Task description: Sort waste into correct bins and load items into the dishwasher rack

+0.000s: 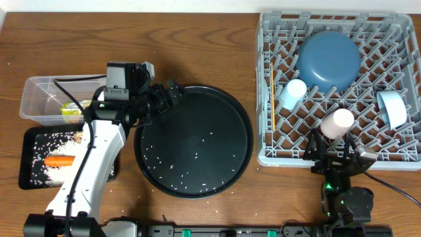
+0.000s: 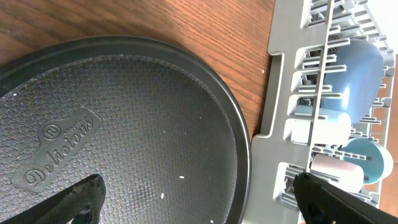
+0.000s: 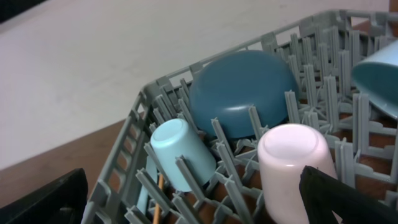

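The grey dishwasher rack (image 1: 266,155) holds the dark-blue bowl (image 1: 329,59), light-blue cup (image 1: 293,92), pink cup (image 1: 337,123), pale-blue bowl (image 1: 393,107) and chopsticks (image 1: 271,89). My right gripper (image 1: 335,150) is open and empty at the rack's front edge, just before the pink cup (image 3: 292,162); the light-blue cup (image 3: 180,152) and dark-blue bowl lie beyond. My left gripper (image 1: 170,95) is open and empty over the round black tray's upper-left rim. The clear tub (image 1: 36,99) holds the yellow-green wrapper (image 1: 72,108). The shallow black tray (image 1: 29,174) holds the carrot (image 1: 59,160) and rice.
The large round black tray (image 1: 194,141) with scattered rice grains lies in the middle; it fills the left wrist view (image 2: 124,124), with the rack (image 2: 283,124) at its right. My left arm covers part of the black tray and tub.
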`<state>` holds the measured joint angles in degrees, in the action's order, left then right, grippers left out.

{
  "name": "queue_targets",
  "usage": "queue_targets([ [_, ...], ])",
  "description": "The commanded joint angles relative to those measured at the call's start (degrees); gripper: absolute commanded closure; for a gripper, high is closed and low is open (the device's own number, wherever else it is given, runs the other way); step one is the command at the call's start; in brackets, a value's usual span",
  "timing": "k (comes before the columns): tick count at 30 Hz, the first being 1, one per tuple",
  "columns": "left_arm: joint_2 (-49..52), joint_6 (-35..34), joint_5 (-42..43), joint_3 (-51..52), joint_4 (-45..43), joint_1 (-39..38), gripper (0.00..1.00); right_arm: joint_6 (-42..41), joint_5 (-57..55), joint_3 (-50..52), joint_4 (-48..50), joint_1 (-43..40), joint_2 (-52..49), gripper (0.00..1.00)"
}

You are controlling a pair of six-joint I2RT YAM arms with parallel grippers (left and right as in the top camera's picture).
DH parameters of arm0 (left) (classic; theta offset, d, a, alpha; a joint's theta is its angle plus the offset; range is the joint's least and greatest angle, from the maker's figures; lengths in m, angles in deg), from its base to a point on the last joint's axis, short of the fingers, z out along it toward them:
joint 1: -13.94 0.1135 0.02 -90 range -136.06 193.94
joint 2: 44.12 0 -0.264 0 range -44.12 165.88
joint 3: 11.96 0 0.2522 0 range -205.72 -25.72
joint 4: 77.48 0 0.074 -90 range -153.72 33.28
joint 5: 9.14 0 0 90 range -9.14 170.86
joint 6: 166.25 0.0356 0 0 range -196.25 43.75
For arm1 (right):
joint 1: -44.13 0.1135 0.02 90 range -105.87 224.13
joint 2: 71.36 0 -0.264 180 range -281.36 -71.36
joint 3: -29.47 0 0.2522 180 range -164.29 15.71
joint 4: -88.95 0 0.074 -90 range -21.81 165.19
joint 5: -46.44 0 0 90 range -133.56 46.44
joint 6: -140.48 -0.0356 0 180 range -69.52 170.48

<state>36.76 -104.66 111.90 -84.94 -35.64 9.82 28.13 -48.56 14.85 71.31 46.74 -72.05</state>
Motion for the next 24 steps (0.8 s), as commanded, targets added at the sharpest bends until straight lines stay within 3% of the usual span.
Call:
queue_targets([
  [1,0.0,0.74,-0.66,0.0,-0.04,0.35,0.02,10.73,2.19,0.57,-0.09,-1.11,0.42,0.01],
  [5,0.0,0.74,-0.66,0.0,-0.04,0.35,0.02,17.27,2.47,0.57,-0.15,-1.22,0.42,0.01],
  [24,0.0,0.74,-0.66,0.0,-0.04,0.35,0.02,17.27,2.45,0.57,-0.13,-1.2,0.39,0.01],
])
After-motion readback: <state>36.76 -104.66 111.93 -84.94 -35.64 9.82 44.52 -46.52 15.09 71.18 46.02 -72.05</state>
